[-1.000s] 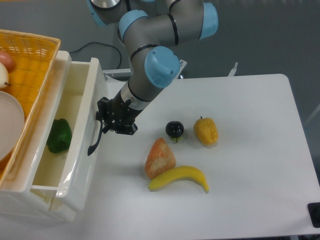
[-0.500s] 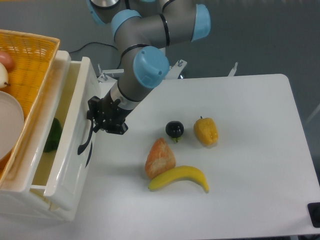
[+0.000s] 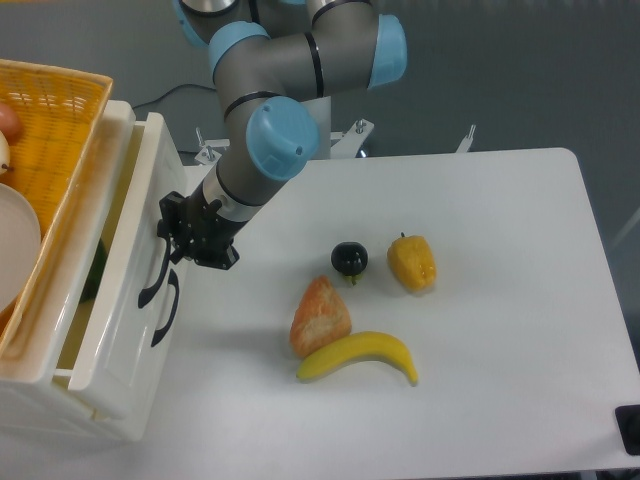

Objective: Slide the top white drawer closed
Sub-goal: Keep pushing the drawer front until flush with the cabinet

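Observation:
The top white drawer (image 3: 118, 300) sits at the left under a yellow wicker basket (image 3: 55, 120) and is pulled out only a narrow way. Its curved black handle (image 3: 148, 286) is on the front panel. My gripper (image 3: 170, 232) is pressed against that front panel, just above the handle. Its black fingers merge with the dark body, so I cannot make out how they stand. A sliver of a green pepper (image 3: 92, 272) shows inside the drawer.
A second black handle (image 3: 169, 316) of the lower drawer front shows just right of the top one. On the table lie a dark plum (image 3: 349, 258), a yellow pepper (image 3: 412, 262), an orange fruit (image 3: 320, 314) and a banana (image 3: 358, 357). A white plate (image 3: 15, 250) rests in the basket.
The gripper has moved left against the drawer front, and the drawer has slid in with it. The green pepper inside is now mostly hidden.

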Available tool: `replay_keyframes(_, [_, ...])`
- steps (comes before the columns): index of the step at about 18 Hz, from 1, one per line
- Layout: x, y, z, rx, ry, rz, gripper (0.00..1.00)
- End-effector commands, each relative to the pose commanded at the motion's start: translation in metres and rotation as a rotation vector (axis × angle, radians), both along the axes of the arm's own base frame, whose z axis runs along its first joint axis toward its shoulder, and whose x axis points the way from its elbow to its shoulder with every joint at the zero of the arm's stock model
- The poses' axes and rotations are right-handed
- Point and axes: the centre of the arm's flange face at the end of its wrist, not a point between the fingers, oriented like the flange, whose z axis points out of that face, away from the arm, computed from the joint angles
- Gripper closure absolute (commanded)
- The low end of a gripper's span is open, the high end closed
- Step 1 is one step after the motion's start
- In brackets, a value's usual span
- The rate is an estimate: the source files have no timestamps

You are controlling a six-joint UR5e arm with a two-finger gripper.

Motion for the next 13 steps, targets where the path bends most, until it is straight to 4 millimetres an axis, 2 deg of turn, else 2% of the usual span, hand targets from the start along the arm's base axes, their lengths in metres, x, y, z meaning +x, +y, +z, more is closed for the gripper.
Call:
replay_keyframes(11, [0.010,0.005,-0.001,0.000,0.000,-0.016,1.00])
replay_keyframes(13, [0.017,0.009,0.000,0.008,0.008,-0.030,1.00])
